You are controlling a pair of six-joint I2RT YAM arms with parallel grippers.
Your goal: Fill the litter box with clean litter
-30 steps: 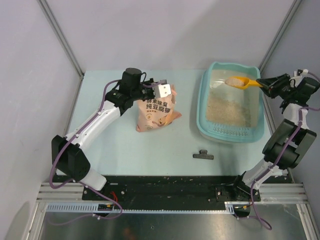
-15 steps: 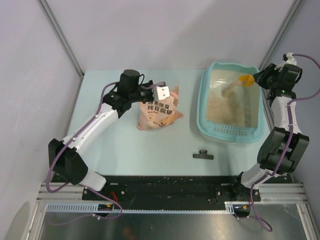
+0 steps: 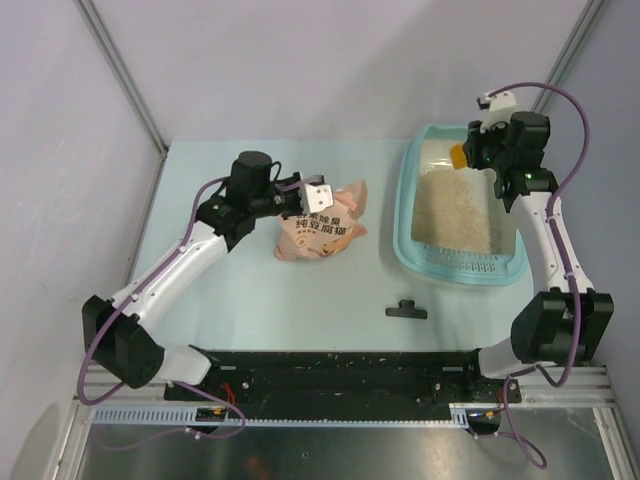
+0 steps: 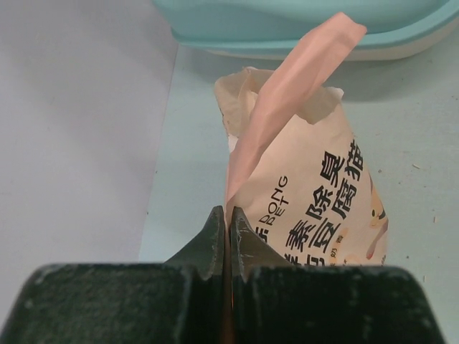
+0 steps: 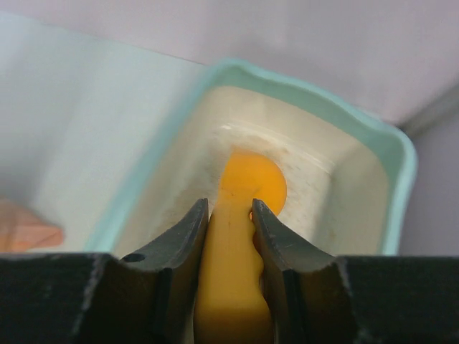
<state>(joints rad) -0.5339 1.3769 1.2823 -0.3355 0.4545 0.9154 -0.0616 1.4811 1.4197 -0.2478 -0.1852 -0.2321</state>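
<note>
The light-teal litter box [image 3: 405, 218] stands at the right of the table, with pale beige clean litter [image 3: 452, 208] spread over its floor. My right gripper [image 3: 470, 150] hangs above the box's far end, shut on the handle of an orange scoop [image 5: 240, 236]; the scoop's bowl [image 5: 252, 175] points down into the far end of the litter box [image 5: 398, 165]. The pink-orange printed bag [image 3: 322, 226] stands left of the box. My left gripper [image 4: 229, 213] is shut on the bag's top edge [image 4: 287, 93], which it holds up.
A black clip [image 3: 406, 310] lies on the table in front of the litter box. Grey walls close the table at the back and both sides. The teal rim of the box [image 4: 301, 36] shows just behind the bag in the left wrist view.
My right arm has swung from the box's right side to its far end, turning the scoop over; the litter has fallen out. My left gripper has shifted slightly toward the front with the bag.
</note>
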